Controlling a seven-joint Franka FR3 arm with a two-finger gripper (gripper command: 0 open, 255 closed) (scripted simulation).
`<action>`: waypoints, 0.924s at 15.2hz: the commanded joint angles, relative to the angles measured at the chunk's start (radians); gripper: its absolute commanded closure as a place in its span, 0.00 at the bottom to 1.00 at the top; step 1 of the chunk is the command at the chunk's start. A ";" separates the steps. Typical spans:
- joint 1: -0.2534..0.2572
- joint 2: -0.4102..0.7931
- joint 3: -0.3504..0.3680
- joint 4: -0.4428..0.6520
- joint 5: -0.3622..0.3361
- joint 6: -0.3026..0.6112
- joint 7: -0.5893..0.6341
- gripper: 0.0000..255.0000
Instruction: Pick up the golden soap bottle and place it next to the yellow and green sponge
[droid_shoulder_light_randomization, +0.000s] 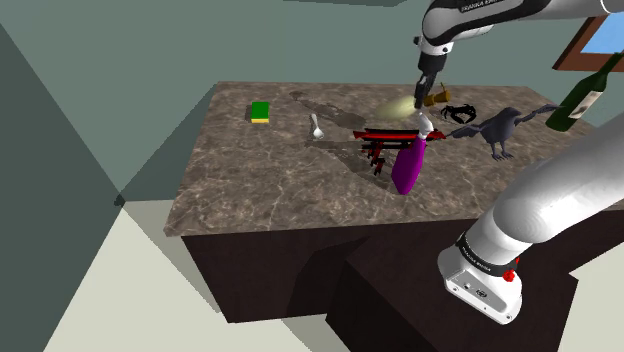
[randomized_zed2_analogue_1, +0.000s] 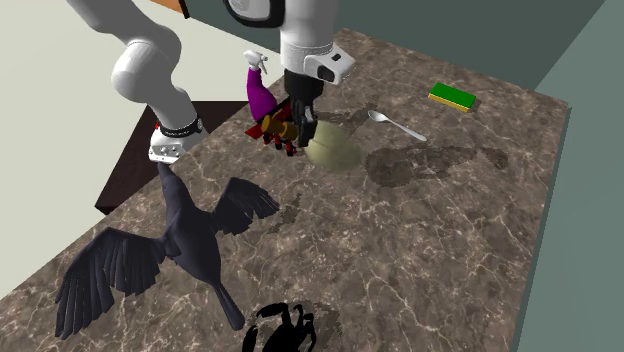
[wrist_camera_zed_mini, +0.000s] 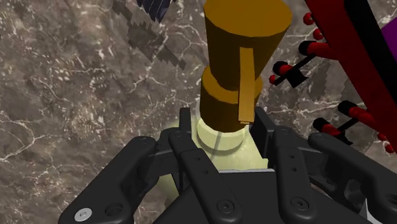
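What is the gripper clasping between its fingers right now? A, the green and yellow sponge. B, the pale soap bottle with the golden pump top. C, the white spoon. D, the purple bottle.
B: in the wrist view the gripper has its two black fingers pressed against either side of the soap bottle, just below its golden pump top, while the sponge lies well apart on the countertop.

In the shoulder view, a desk (droid_shoulder_light_randomization: 250, 190) with a brown marbled top carries a red and black rack (droid_shoulder_light_randomization: 385, 140). A purple bottle (droid_shoulder_light_randomization: 408, 168) with a white top stands just beside the rack, at its five o'clock. A pale spoon (droid_shoulder_light_randomization: 317, 128) lies at the rack's nine o'clock. A black bird (droid_shoulder_light_randomization: 500, 128) with spread wings stands at the purple bottle's two o'clock. A black crab-like figure (droid_shoulder_light_randomization: 460, 111) sits at the bird's ten o'clock, and a green wine bottle (droid_shoulder_light_randomization: 583, 97) shows at its two o'clock.
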 joint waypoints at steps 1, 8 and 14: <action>0.001 -0.009 0.003 0.020 0.000 -0.029 -0.001 1.00; 0.013 -0.008 0.023 0.088 0.012 -0.099 0.012 1.00; 0.074 0.103 0.088 0.162 0.068 -0.082 0.115 1.00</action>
